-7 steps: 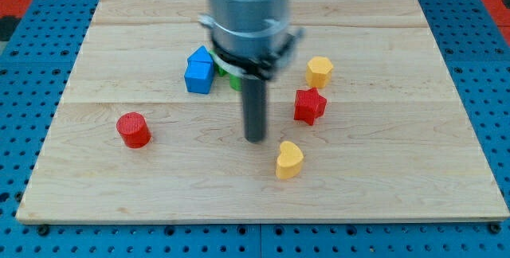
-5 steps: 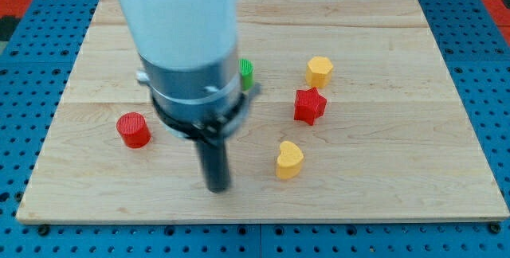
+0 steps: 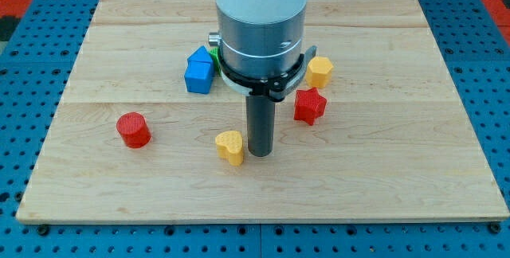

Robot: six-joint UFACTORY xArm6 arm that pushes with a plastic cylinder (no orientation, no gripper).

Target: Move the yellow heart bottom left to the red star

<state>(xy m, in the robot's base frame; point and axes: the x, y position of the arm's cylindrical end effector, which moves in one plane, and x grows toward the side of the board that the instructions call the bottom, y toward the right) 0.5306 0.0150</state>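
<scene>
The yellow heart (image 3: 230, 146) lies on the wooden board (image 3: 382, 162), below and to the left of the red star (image 3: 309, 105). My tip (image 3: 259, 151) rests on the board right against the heart's right side, between the heart and the star. The star sits up and to the right of the tip, about a block's width away.
A red cylinder (image 3: 133, 129) stands at the view's left. A blue block (image 3: 199, 70) sits above the heart, left of the arm, with a sliver of green block (image 3: 213, 49) beside it. A yellow hexagon (image 3: 319, 71) sits just above the red star.
The yellow heart has shifted left from beside the star's lower edge to the board's lower middle. My tip swung left, then came back right and now sits against the heart's right side.
</scene>
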